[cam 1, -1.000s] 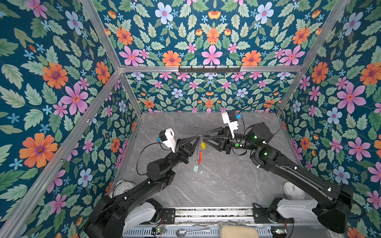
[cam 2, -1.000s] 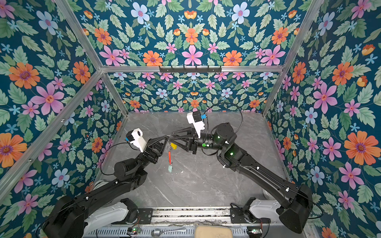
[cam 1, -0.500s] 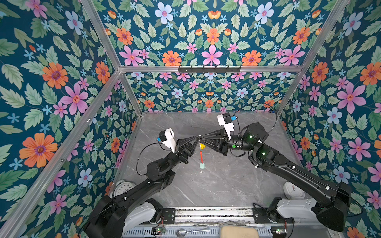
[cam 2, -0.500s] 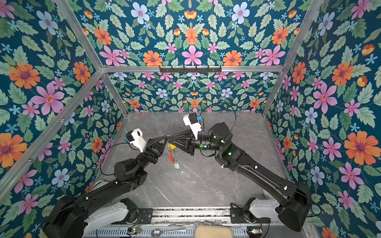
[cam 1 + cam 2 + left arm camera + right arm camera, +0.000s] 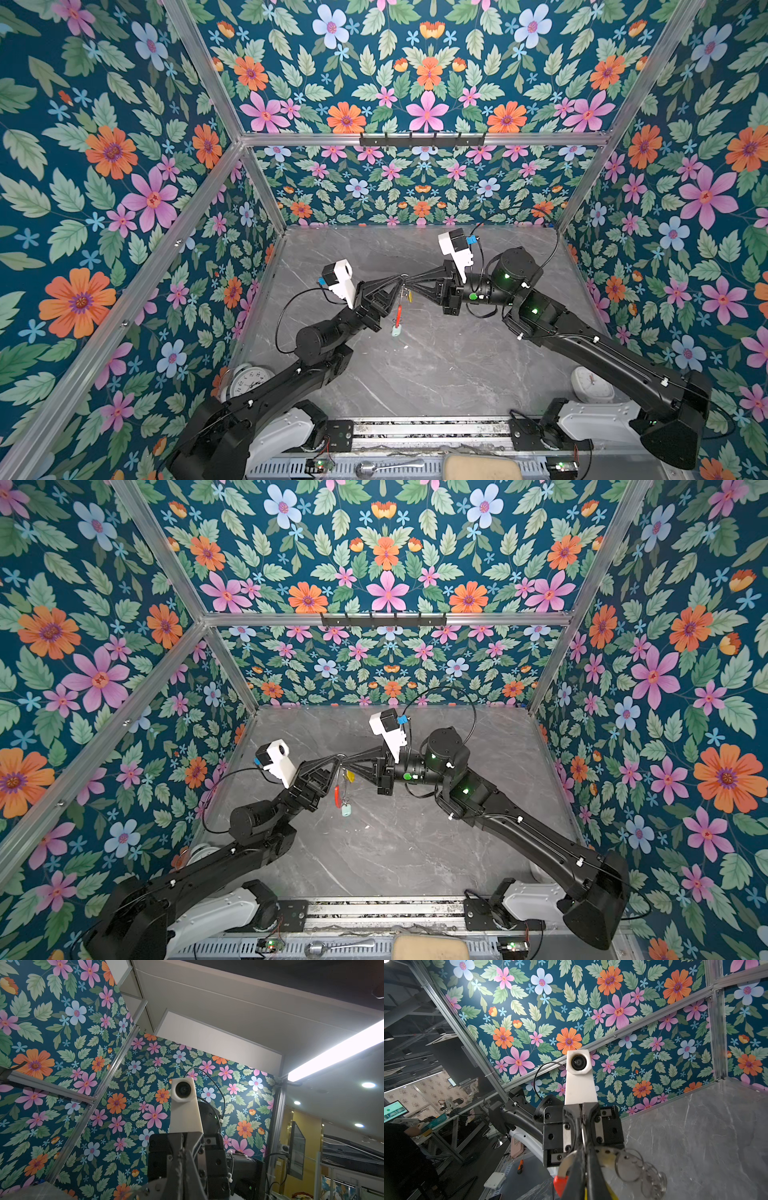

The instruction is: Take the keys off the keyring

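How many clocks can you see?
2. A round white clock sits by the left arm, partly hidden; a squarish white clock sits beside the right arm. More could hide behind the arms.

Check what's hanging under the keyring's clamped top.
The keyring hangs down: red sleeve, yellow-tagged key beside it, mint-tagged key lowest, table below. The left gripper and right gripper cover where they attach; blades too small to tell.

Reaching in from left of the keyring [image 5: 398, 316] with the left arm [image 5: 324, 336], elbow bent, left gripper [image 5: 396, 285] pinched onto its top. Stretching in from its right with the right arm [image 5: 582, 336] — right gripper [image 5: 409, 283] clamped there too, tips nearly meeting.
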### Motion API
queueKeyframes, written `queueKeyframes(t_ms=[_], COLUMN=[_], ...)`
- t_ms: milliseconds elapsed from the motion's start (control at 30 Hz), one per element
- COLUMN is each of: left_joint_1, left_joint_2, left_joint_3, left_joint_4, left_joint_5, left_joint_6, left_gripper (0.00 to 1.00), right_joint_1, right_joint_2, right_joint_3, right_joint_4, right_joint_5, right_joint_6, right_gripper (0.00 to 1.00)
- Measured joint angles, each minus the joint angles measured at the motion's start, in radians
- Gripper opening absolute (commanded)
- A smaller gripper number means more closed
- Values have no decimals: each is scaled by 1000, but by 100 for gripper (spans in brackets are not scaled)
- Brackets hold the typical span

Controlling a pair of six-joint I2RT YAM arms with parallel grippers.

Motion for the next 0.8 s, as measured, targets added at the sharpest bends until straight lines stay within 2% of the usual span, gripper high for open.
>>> queueKeyframes(t_ms=[100, 267, 400, 600, 800], left_joint_1=[5, 15, 31, 48, 50], left_joint_2=[-57, -147, -155, -118, -102], left_joint_3=[-1, 45, 128, 263, 386], left_joint_4=[-65, -293, -515, -852, -1147], left_joint_5=[-6, 18, 91, 251, 362], left_joint_6=[6, 51, 90, 157, 281], left_gripper=[48, 51, 56, 55, 47], right_joint_1=[-3, -27, -58, -67, -68], right_joint_2=[-32, -92, -113, -90, -43], right_joint_3=[8, 17, 59, 179, 265], right_joint_4=[-109, -299, -467, -697, -864], right_joint_5=[18, 37, 60, 79, 97], right_joint_6=[-38, -110, -180, -301, -371], right_gripper=[0, 0, 0, 0, 0])
